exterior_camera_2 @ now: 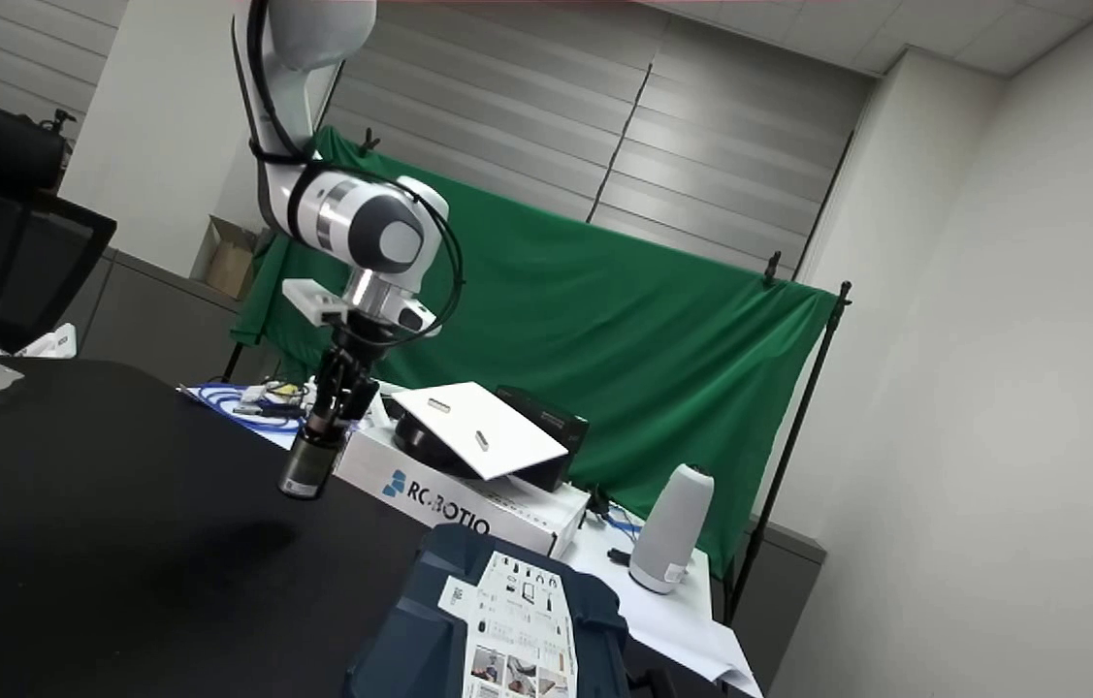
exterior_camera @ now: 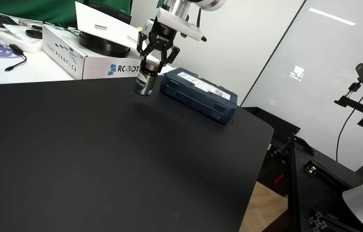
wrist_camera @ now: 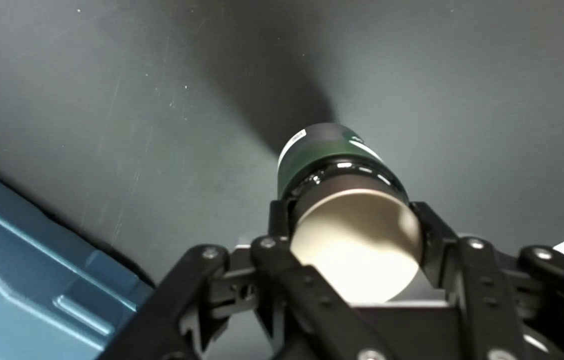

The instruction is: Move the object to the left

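Note:
The object is a small dark bottle with a green-and-white label. It shows in both exterior views (exterior_camera: 142,84) (exterior_camera_2: 306,469) and in the wrist view (wrist_camera: 329,147). My gripper (exterior_camera: 151,65) is shut on the bottle's cap, one finger on each side, as the wrist view (wrist_camera: 353,220) shows. The cap's top looks bright and tan there. The bottle hangs below the fingers, slightly tilted, above the black table (exterior_camera: 104,154). Its shadow lies on the table apart from its base. The gripper also shows in an exterior view (exterior_camera_2: 333,419).
A flat dark blue case (exterior_camera: 197,95) lies on the table close beside the bottle; it also shows in the wrist view (wrist_camera: 36,280). A white cardboard box (exterior_camera: 63,53) with a black round item and a white panel (exterior_camera: 107,24) on top stands behind the table's far edge.

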